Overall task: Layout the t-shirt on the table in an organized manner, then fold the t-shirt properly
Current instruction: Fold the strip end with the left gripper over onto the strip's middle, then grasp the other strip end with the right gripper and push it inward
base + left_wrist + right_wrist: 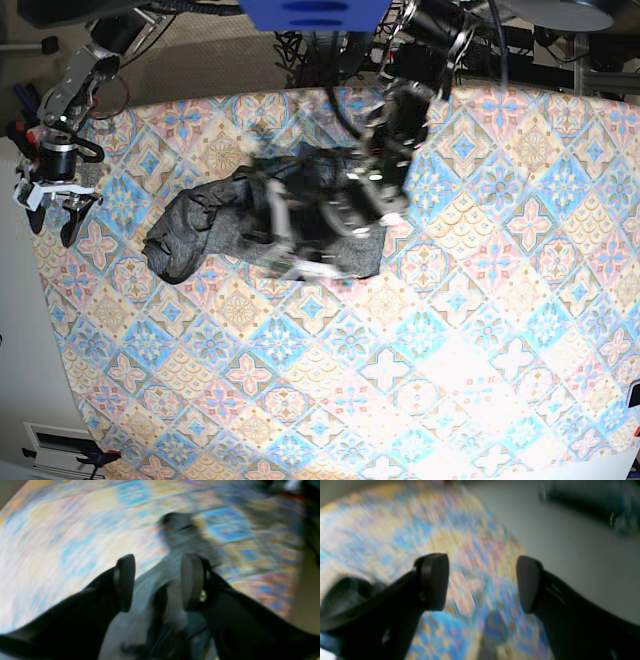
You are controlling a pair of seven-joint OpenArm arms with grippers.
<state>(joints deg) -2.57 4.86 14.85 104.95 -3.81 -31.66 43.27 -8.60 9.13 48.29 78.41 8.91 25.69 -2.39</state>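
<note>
1. Left gripper, the arm on the right side of the base view, hangs over the t-shirt with its two dark pads parted and grey cloth running up between them. Motion blur hides whether the pads actually pinch that cloth, so I cannot tell if it is grasped or let go.
2. Right gripper stands at the far left edge of the table in the base view, well apart from the shirt. Its fingers are spread wide with only patterned tablecloth between them; it holds nothing.
3. Shirt location: it lies crumpled in the upper middle of the table, a dark grey heap with a rounded lobe reaching towards the right gripper's side.
4. Direction: the heap's long axis runs roughly left to right across the base view, dipping slightly at its left end. Collar, hem and sleeves cannot be told apart in the bunched folds.
5. Step in hand, as I judge it: spreading the shirt flat before any fold.
6. Doing it well probably means taking an outer edge or corner, not the thick middle, lifting only enough to free the layers, and drawing outward along the long axis.
7. The idle right gripper could take the opposite end, so that the cloth tensions evenly rather than dragging as one lump.
</note>
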